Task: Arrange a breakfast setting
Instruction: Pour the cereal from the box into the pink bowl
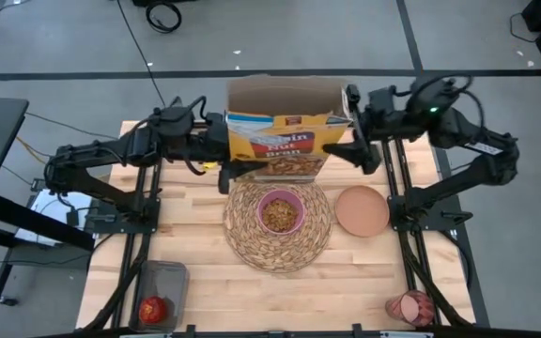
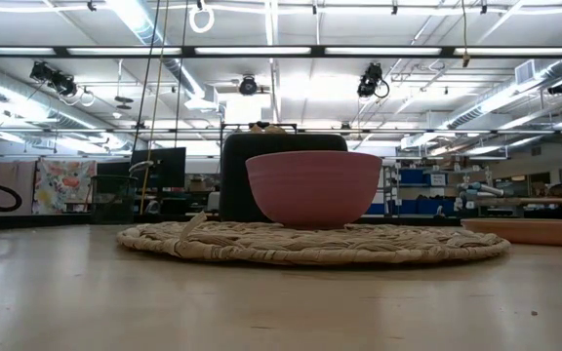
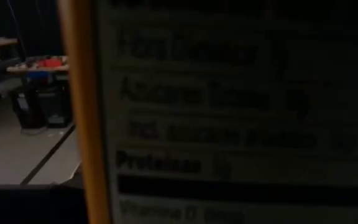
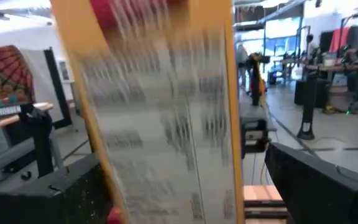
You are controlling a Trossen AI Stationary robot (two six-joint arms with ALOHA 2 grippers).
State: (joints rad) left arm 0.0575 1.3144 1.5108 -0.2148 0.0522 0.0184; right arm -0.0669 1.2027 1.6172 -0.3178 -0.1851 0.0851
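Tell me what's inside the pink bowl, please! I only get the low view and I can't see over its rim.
Observer: From above, the pink bowl has brown cereal in it.
Operator: Where did the cereal come from?
Observer: A yellow cereal box is held up just beyond the straw placemat, with the left pincer gripping its left side.
Operator: Is the other arm helping?
Observer: The right pincer is at the box's right side, its fingers open around the box's edge.
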